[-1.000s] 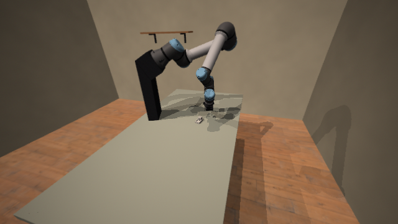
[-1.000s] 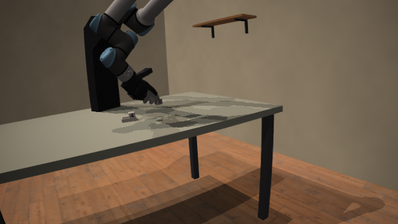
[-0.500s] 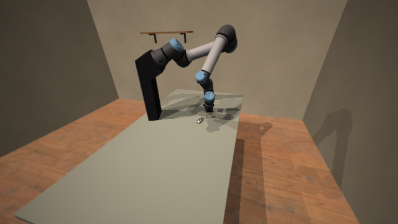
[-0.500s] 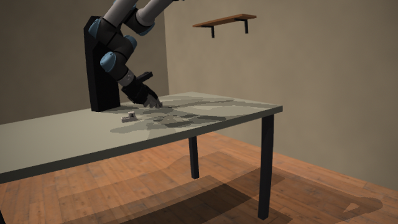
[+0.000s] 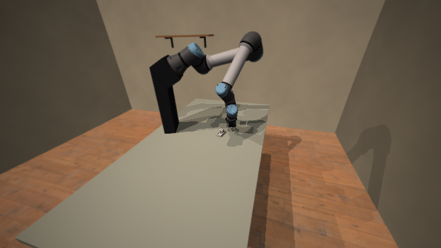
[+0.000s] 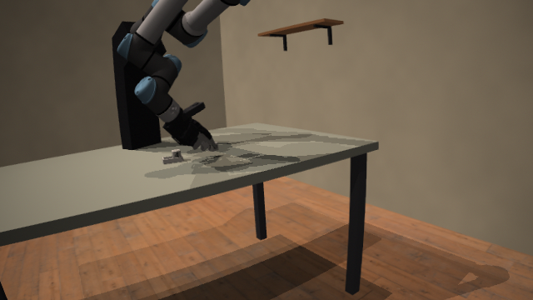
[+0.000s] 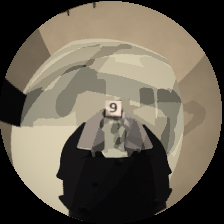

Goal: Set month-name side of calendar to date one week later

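Grey-green and long, the table (image 5: 165, 193) is the biggest thing we see, running away from the top camera toward the back wall. At its far end, around 11 o'clock from the table's middle in that view, we find the black pedestal (image 5: 165, 100) that carries the arm (image 5: 238, 65). The arm folds down and tilts its gripper (image 6: 206, 144) low over the table top. Next in size is the calendar tray (image 6: 171, 157), a small pale piece lying flat on the table at about 8 o'clock from the gripper in the exterior view, near it but apart; its long axis runs roughly left to right there. One cube (image 6: 176, 152) sits on the tray's right end. Smallest is the second cube (image 7: 114, 108): we see it pinched between the grey fingertips at 12 o'clock in the wrist view, its face showing an upright 9 toward the camera.
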Action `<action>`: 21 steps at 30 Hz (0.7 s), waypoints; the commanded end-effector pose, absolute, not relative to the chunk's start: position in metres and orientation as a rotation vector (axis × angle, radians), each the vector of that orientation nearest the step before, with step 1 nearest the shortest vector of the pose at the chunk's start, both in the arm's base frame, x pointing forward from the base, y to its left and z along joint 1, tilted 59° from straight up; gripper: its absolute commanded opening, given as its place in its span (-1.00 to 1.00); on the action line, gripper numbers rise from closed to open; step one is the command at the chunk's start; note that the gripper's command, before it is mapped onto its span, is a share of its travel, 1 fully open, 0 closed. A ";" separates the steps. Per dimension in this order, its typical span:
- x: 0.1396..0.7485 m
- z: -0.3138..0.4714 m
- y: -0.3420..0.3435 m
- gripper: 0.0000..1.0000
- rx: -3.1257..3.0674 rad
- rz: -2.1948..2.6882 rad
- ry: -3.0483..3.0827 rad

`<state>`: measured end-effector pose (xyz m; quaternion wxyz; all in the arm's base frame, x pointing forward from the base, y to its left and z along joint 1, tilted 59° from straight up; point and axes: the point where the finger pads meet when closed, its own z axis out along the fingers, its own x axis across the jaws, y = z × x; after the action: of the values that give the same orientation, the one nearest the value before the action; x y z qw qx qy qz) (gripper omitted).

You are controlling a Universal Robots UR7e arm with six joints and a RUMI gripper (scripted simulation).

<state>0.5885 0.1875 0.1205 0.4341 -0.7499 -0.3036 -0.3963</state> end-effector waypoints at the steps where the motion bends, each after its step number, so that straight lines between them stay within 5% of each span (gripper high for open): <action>1: 0.598 0.117 0.191 -0.80 -1.869 -0.991 -0.757; 21: 0.603 0.112 0.193 -0.80 -1.870 -0.990 -0.754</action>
<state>0.6020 0.1925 0.1122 0.4328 -0.7507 -0.3028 -0.3968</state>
